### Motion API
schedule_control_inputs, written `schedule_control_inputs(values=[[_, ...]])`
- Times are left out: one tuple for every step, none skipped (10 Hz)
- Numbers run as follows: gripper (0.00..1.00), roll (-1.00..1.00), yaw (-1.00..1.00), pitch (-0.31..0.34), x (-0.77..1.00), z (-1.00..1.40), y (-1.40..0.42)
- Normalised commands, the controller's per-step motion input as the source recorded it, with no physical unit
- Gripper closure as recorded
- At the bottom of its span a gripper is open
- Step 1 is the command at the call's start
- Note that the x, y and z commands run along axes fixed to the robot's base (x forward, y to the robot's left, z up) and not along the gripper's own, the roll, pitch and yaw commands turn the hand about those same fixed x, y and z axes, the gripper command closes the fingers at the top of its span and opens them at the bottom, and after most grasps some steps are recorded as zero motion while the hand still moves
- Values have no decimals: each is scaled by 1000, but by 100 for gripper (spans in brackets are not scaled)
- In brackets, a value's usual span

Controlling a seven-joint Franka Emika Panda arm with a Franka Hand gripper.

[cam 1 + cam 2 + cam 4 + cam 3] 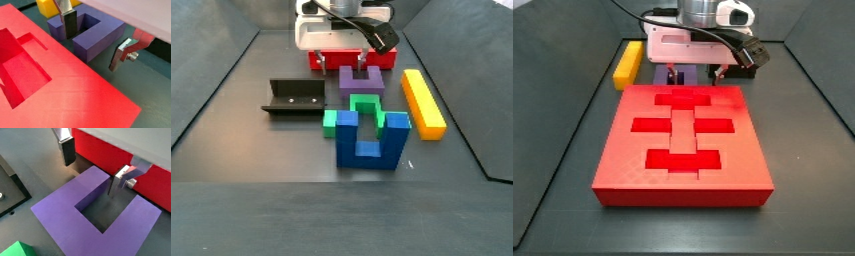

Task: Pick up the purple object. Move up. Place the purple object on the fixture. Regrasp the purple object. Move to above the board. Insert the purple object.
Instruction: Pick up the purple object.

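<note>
The gripper (93, 168) hangs low over the purple object (73, 210) just beside the board (60, 80), fingers (67, 152) spread around one prong, not yet pinching it.

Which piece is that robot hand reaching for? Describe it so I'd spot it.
Find the big red board. Right beside it lies a purple U-shaped block, with the hand straddling one prong. The neighbouring U-shaped piece is blue, and the yellow bar is straight.
</note>
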Motion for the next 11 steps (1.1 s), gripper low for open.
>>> schedule_control_inputs(values=[[0, 0, -149, 0, -200, 0, 80], [0, 0, -169, 0, -217, 0, 60], [0, 0, -151, 0, -166, 0, 43], [0, 0, 0, 0, 0, -46, 0], [0, 14, 0, 0, 0, -229, 0], [0, 1, 0, 14, 11, -120, 0], [0, 0, 0, 0, 0, 0, 0], [100, 0, 0, 0, 0, 0, 0], [100, 0, 0, 0, 0, 0, 0], [100, 0, 0, 0, 0, 0, 0], [100, 0, 0, 0, 0, 0, 0]])
